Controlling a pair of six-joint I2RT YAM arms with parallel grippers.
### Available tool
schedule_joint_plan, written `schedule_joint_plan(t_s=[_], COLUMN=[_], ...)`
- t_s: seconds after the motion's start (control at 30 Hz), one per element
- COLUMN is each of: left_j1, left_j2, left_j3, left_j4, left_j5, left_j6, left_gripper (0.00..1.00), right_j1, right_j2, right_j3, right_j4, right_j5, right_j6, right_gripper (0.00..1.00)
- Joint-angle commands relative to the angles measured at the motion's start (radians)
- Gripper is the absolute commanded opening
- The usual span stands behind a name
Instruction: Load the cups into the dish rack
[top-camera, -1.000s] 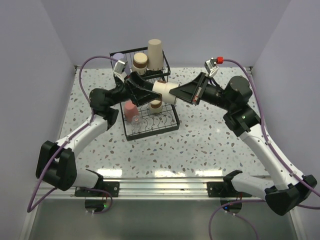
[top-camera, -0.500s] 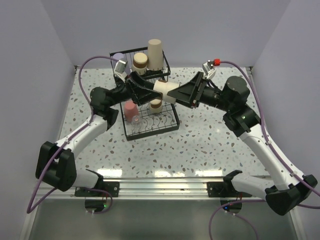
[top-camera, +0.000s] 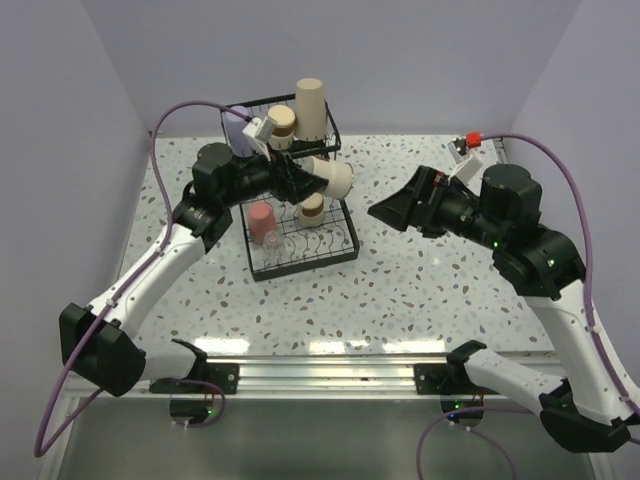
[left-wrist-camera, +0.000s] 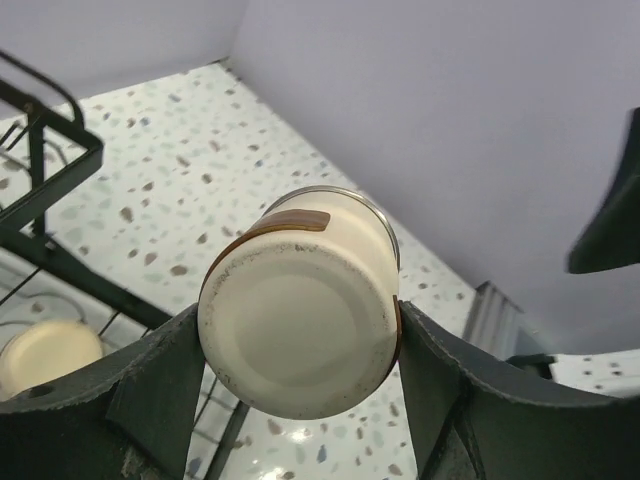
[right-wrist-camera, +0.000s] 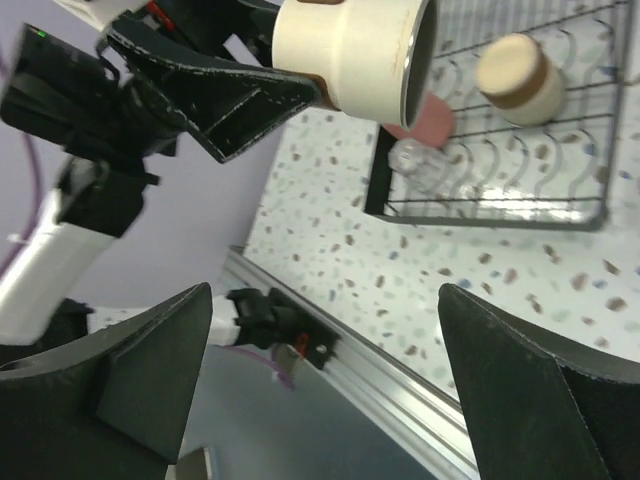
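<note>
Your left end effector (top-camera: 300, 178) clasps the short tan cup (top-camera: 335, 180) sideways in the air, just above the dish rack (top-camera: 305, 268). Your right end effector (top-camera: 385, 208) gapes empty, well to the right. You're mid-placement, I judge: next, upend the cup and lower it into a free slot.

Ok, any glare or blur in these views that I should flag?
Top external: sharp, with bright glare strips on the near edge of the table. Left wrist: the tan cup is crisp, the dish rack behind it softer. Right wrist: its own fingers are dark, featureless shapes.
</note>
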Motion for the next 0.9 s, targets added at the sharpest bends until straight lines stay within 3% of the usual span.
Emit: schedule_joint_plan(t_s=[0.0, 0.47, 0.87], left_j1=[-0.07, -0.242, -0.291], left_j2=[0.027, 0.182, 0.31], left_j3=[0.069, 0.057, 0.108], left_j4=[-0.333, -0.419, -0.487], left_j5=[-0.225, -0.648, -0.8], left_j6=[0.275, 0.309, 0.338], left_gripper=[0.0, 0.0, 0.0], right_j1=[0.001, 0.001, 0.002], right_j2=[-0.032, -0.066, -0.072], right_j3=[0.003, -0.034, -0.052], right_j4=[-0.19, -0.27, -0.293], right_j5=[0.112, 0.175, 0.186], right_j6=[-0.098, -0.101, -0.101], right_gripper=[0.98, 0.98, 0.98])
